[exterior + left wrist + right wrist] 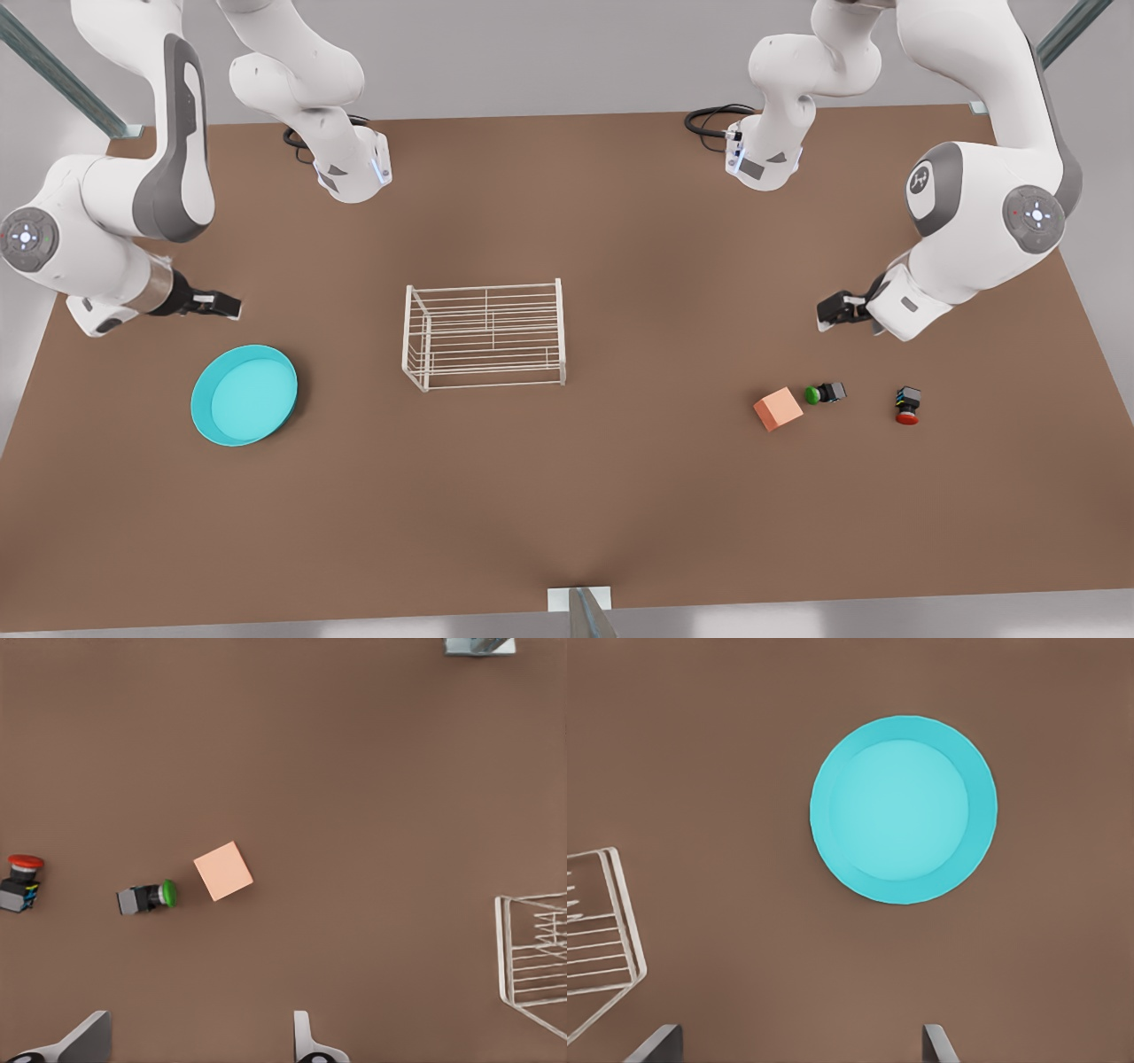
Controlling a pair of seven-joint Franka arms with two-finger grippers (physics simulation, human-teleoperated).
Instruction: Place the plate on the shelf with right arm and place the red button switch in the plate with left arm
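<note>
Both grippers are hanging open: right gripper (232,306) is still up and off to the side of the plate (244,395); left gripper (828,312) is waiting.

Turquoise plate (244,395), white wire shelf (485,335), red-capped black switch (907,405), green-capped switch (825,393), salmon-orange cube (778,408), brown table (567,496)

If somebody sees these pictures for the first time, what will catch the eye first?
Probably the turquoise plate, alone on the brown table at the front view's left, below the right claw. Next, the white wire shelf in the middle. At the right, the red button switch lies beyond a green-capped switch and an orange cube.
</note>
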